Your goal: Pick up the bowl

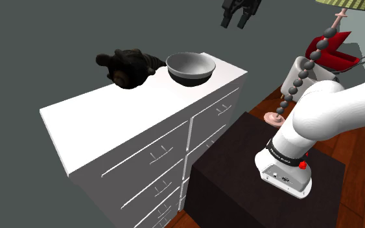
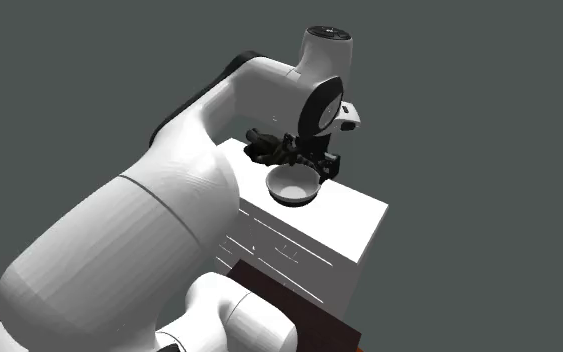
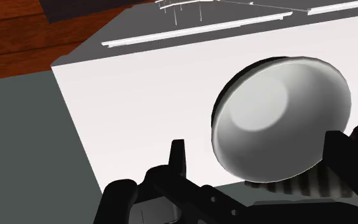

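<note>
I could read no word or number anywhere. The nearest thing to lettering was a row of small pale marks on the dark band (image 1: 283,157) round the arm (image 1: 336,110) near its foot, well below and away from the gripper (image 1: 235,24). They were too small to make out.

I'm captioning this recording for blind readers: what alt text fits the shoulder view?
A grey bowl with a dark outside stands on a white dresser, a dark lumpy object beside it on the view's left. The black pincer hangs open above the bowl, apart from it.
</note>
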`<control>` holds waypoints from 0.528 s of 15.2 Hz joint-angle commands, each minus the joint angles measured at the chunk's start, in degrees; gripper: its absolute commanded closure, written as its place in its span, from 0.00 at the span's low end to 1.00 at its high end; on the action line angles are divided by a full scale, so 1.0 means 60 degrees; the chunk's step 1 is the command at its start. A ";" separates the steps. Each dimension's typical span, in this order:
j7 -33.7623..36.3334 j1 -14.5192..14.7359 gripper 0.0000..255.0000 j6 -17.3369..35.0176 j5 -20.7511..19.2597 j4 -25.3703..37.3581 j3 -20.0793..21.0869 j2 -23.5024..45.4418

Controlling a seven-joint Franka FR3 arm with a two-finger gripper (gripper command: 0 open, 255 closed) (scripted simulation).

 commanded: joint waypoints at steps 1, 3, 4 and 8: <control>0.0000 0.0000 0.00 0.0000 0.0000 0.0000 0.0000 0.0000; -0.0044 0.0011 0.00 0.0535 0.0178 -0.0291 -0.0118 0.0390; -0.0073 0.0021 0.00 0.0802 0.0273 -0.0421 -0.0177 0.0602; -0.0236 0.0096 0.00 0.1863 0.0698 -0.0832 -0.0411 0.1557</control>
